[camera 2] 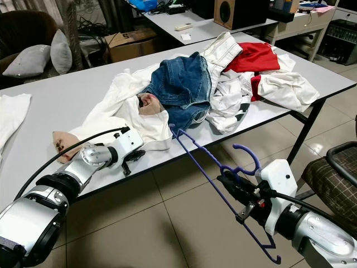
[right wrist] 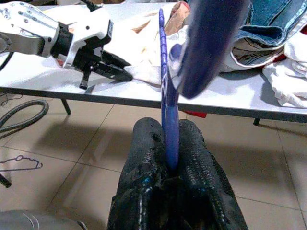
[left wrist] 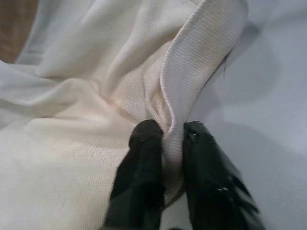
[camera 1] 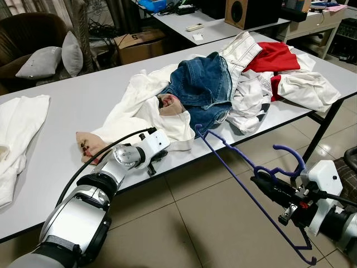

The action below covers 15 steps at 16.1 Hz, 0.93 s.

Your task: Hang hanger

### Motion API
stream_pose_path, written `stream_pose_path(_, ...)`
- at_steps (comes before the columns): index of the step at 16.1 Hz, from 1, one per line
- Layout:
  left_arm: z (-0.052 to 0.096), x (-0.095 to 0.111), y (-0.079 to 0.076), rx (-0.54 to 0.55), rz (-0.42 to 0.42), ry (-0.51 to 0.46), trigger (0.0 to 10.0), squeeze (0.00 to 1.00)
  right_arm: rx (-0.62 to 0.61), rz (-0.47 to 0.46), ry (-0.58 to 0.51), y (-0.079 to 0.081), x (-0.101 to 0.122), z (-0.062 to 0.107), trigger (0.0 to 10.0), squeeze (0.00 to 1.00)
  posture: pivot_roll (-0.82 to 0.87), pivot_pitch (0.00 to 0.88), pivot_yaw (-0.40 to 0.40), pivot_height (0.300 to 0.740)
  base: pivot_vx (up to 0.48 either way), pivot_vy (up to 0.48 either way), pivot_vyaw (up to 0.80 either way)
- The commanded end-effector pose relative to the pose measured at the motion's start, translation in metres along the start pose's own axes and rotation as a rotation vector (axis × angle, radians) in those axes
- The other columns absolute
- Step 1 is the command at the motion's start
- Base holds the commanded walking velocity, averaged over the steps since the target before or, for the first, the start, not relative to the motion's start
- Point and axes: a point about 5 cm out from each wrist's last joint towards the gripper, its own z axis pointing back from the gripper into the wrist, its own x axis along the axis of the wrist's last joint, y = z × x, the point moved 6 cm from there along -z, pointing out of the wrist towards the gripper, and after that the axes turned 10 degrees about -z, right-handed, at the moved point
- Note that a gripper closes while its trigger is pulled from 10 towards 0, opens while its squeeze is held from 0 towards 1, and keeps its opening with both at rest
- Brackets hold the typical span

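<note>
A heap of laundry covers the far-right end of a long grey table (camera 1: 72,106): blue jeans (camera 1: 203,84) on top, a red garment (camera 1: 273,56) toward the far right corner, white clothes (camera 1: 304,86) spilling to the right edge. Another white garment (camera 1: 17,125) lies at the left edge. Behind, grey cushions (camera 1: 53,56) rest on a brown armchair (camera 1: 28,30), near a cardboard box (camera 1: 139,44) and a wooden speaker (camera 1: 240,11).

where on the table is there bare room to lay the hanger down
The table is bare between the folded white garment at its left end and the clothes pile, behind the left end effector, which pinches the cream shirt. The right half is crowded with jeans and white and red clothes. The right end effector holds the purple hanger off the table's front edge.
</note>
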Motion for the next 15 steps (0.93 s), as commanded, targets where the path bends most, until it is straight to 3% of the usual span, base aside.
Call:
stream_pose_path(1, 0.001, -0.012, -0.008, -0.033, 0.067, 0.034, 0.0, 0.0, 0.011, 0.011, -0.001, 0.002, 0.003, 0.0, 10.0, 0.0, -0.24, 0.0, 0.121, 0.74, 0.0, 0.0, 0.0)
stream_pose_path(3, 0.001, -0.009, -0.007, -0.033, 0.11, 0.013, 0.0, 0.0, 0.011, 0.012, 0.0, 0.002, 0.003, 0.0, 10.0, 0.0, -0.24, 0.0, 0.121, 0.74, 0.0, 0.0, 0.0)
stream_pose_path(4, 0.003, 0.001, -0.002, -0.051, 0.214, -0.055, 0.0, 0.0, 0.015, 0.013, 0.005, 0.002, 0.002, 0.001, 10.0, 0.0, -0.24, 0.0, 0.124, 0.74, 0.0, 0.0, 0.0)
stream_pose_path(6, 0.008, 0.013, 0.004, -0.097, 0.281, -0.135, 0.0, 0.0, 0.028, 0.012, 0.019, 0.004, -0.001, 0.002, 10.0, 0.0, -0.23, 0.0, 0.126, 0.74, 0.0, 0.0, 0.0)
stream_pose_path(8, 0.019, 0.038, 0.029, -0.114, 0.345, -0.251, 0.0, 0.0, 0.068, 0.007, 0.058, 0.011, -0.007, 0.0, 10.0, 0.0, -0.22, 0.0, 0.127, 0.74, 0.0, 0.0, 0.0)
stream_pose_path(10, 0.024, 0.048, 0.042, -0.096, 0.365, -0.289, 0.0, 0.0, 0.088, 0.007, 0.065, 0.014, -0.009, -0.001, 10.0, 0.0, -0.22, 0.0, 0.127, 0.74, 0.0, 0.0, 0.0)
stream_pose_path(12, 0.046, 0.082, 0.082, -0.072, 0.443, -0.415, 0.0, 0.0, 0.116, -0.007, 0.073, 0.019, -0.013, -0.006, 10.0, 0.0, -0.18, 0.0, 0.128, 0.74, 0.0, 0.0, 0.0)
stream_pose_path(15, 0.068, 0.11, 0.105, -0.107, 0.487, -0.522, 0.0, 0.0, 0.082, 0.007, 0.036, 0.012, -0.011, -0.018, 10.0, 0.0, -0.16, 0.0, 0.127, 0.74, 0.0, 0.0, 0.0)
